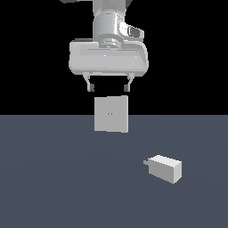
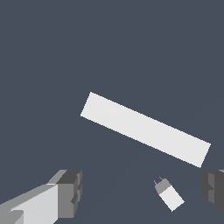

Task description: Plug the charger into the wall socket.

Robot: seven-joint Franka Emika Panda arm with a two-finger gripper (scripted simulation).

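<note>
The charger (image 1: 164, 168) is a small white-grey block lying on the dark floor at the exterior view's right, its two short prongs pointing toward that view's left. It also shows in the wrist view (image 2: 169, 195), prongs toward the socket. The wall socket (image 1: 111, 114) is an upright light-grey square plate with two tiny orange holes, standing behind the charger; the wrist view shows its top edge as a long pale bar (image 2: 144, 129). My gripper (image 1: 110, 86) hangs open and empty above the socket, well away from the charger. Its fingers (image 2: 65, 192) show in the wrist view.
The dark blue-grey floor (image 1: 53, 178) stretches under everything. Nothing else stands on it.
</note>
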